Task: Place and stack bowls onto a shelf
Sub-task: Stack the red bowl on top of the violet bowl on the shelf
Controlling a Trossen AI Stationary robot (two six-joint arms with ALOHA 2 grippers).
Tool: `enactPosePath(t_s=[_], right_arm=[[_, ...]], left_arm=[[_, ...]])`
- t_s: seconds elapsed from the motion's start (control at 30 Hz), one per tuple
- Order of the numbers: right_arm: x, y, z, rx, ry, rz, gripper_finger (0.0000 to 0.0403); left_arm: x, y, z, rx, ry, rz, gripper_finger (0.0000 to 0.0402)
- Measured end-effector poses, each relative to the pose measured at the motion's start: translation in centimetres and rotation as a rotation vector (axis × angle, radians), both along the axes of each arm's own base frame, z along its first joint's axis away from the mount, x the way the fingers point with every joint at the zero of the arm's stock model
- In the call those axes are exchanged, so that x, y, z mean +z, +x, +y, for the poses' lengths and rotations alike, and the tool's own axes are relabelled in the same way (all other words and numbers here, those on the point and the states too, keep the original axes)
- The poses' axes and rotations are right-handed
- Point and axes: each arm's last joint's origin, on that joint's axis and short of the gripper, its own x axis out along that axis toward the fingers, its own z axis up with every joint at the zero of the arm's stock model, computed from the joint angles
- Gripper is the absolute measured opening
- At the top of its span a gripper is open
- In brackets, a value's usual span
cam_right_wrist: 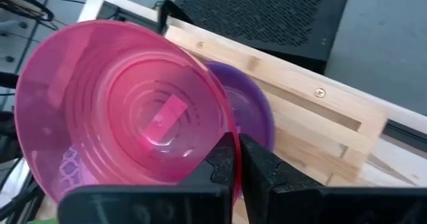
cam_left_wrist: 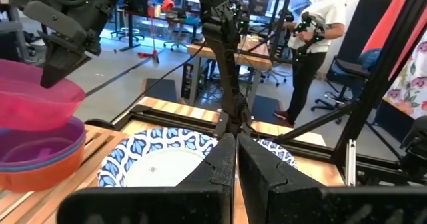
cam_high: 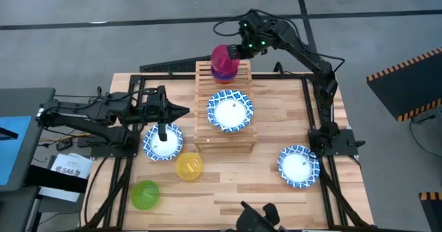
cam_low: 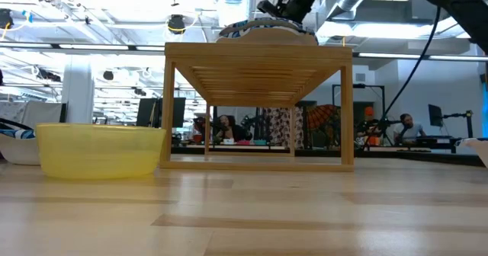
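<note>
So the right gripper (cam_high: pixel 238 50) has its jaws pinched tight on the rim of the pink bowl (cam_high: pixel 222 58) — the bowl hangs tilted just off the fingertips, mouth angled back toward the wrist, over the purple bowl (cam_right_wrist: pixel 250 114) sitting on an orange one (cam_left_wrist: pixel 37 177) at the shelf's (cam_high: pixel 224 108) far end. The shelf's long axis runs from those jaws toward the near table edge, with a blue-rimmed bowl (cam_high: pixel 230 111) mid-shelf. The left gripper (cam_high: pixel 181 110) hovers with jaws closed and empty, another patterned bowl (cam_high: pixel 163 141) just below it — yellow bowl (cam_high: pixel 189 166) and green bowl (cam_high: pixel 145 195) beyond.
</note>
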Motion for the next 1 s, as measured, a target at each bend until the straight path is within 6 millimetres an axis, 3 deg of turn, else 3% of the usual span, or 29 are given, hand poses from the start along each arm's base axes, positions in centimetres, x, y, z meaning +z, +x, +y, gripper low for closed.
enactPosePath(t_s=[0.13, 0.4, 0.77, 1.0], right_arm=[[-0.3, 0.3, 0.1, -0.003, 0.000, 0.014, 0.0037], [-3.5, 1.9, -0.4, 0.018, 0.102, 0.096, 0.0037], [-3.5, 1.4, -0.9, 0.069, 0.067, 0.115, 0.0040], [-3.4, 1.6, -0.7, 0.119, 0.037, 0.122, 0.0074]], left_arm=[[0.0, 0.0, 0.0, 0.000, -0.005, -0.001, 0.0000], [0.0, 0.0, 0.0, -0.001, -0.015, -0.003, 0.0000], [0.0, 0.0, 0.1, 0.020, -0.006, -0.001, 0.0000], [0.0, 0.0, 0.1, 0.026, -0.003, 0.000, 0.0000]])
